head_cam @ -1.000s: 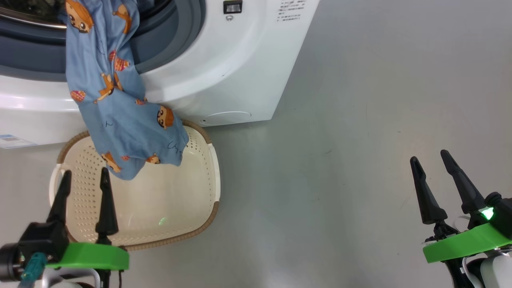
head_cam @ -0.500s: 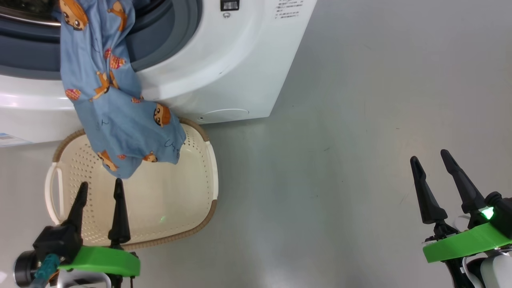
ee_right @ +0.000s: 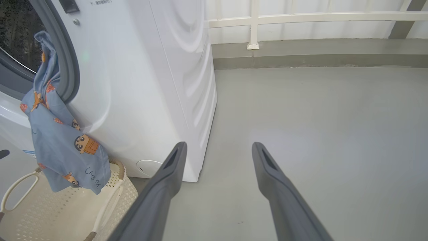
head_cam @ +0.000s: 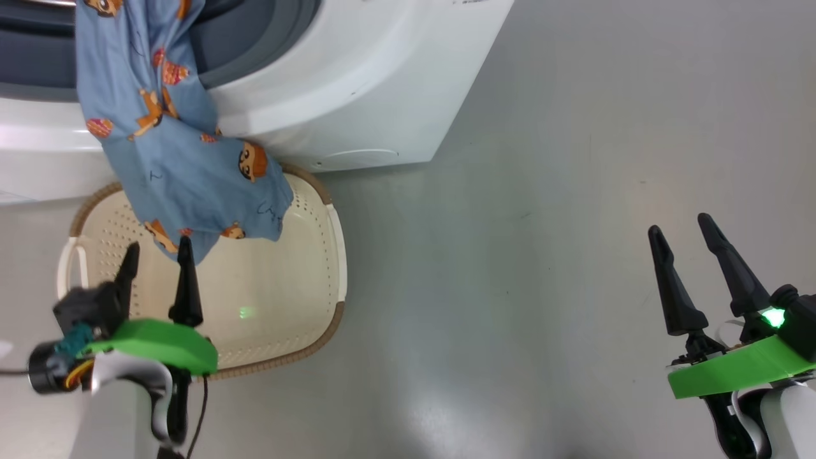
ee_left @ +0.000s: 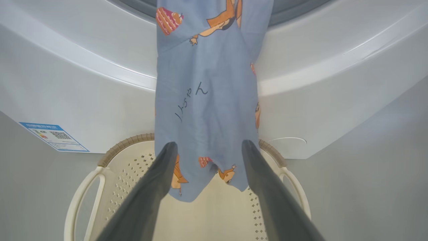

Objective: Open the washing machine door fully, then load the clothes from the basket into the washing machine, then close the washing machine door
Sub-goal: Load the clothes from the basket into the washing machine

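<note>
A: Your blue cartoon-print garment [head_cam: 172, 159] hangs out of the washing machine [head_cam: 357, 76] opening, lower end draped over the basket [head_cam: 299, 331].
B: And your left gripper [head_cam: 159, 243]?
A: Jaws apart, tips right by the hem, above the basket. Your right gripper [head_cam: 679, 223] is spread too, well apart, over grey floor [head_cam: 510, 255].

Smooth grey floor [head_cam: 542, 191], matte, with a pale glossy sheen toward the lower edge of the head view and a few small dark specks [head_cam: 524, 215] scattered across it. In the right wrist view, bounded at the far side by a low grey concrete kerb [ee_right: 301, 53]. Above the kerb, a white-painted metal railing [ee_right: 253, 23], one upright post footed on the kerb. Behind the rail, pale wall. At the top right corner, a dark grey slanted beam [ee_right: 399, 20].
</note>
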Robot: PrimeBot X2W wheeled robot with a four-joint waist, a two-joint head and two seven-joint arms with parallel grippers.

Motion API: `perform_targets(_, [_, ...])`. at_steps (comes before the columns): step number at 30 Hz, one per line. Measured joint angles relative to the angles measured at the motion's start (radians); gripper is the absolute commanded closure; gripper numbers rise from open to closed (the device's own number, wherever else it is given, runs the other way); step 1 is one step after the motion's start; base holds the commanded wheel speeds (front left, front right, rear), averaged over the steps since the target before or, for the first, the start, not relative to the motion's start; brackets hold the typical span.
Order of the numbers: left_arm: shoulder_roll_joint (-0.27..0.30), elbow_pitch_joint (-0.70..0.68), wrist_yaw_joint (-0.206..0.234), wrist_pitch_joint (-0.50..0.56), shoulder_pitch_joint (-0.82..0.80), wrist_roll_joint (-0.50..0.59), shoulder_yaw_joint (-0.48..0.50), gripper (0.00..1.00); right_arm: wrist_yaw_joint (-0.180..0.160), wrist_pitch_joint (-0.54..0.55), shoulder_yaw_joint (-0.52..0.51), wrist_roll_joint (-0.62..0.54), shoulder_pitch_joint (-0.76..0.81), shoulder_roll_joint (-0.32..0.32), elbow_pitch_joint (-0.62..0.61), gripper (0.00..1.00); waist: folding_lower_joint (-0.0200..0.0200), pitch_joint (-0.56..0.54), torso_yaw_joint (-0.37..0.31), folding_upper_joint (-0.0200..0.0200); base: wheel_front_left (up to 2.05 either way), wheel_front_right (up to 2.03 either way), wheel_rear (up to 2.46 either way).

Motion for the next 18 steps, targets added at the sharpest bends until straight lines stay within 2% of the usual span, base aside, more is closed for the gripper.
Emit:
perform_targets(8, [0.005, 0.189, -0.033, 0.0, -0.166, 0.032, 0.027, 0.0, 0.0, 0.0, 0.017, 0.0, -0.026, 0.001, -0.004, 0.0, 0.0, 0.047, -0.013, 0.0, 0.0, 0.0, 0.0])
perform_targets(18, [0.048, 0.361, -0.057, 0.0, -0.326, 0.068, 0.041, 0.0, 0.0, 0.0, 0.026, 0.001, -0.058, 0.004, -0.005, 0.0, 0.0, 0.096, -0.052, -0.0001, 0.0, 0.0, 0.0])
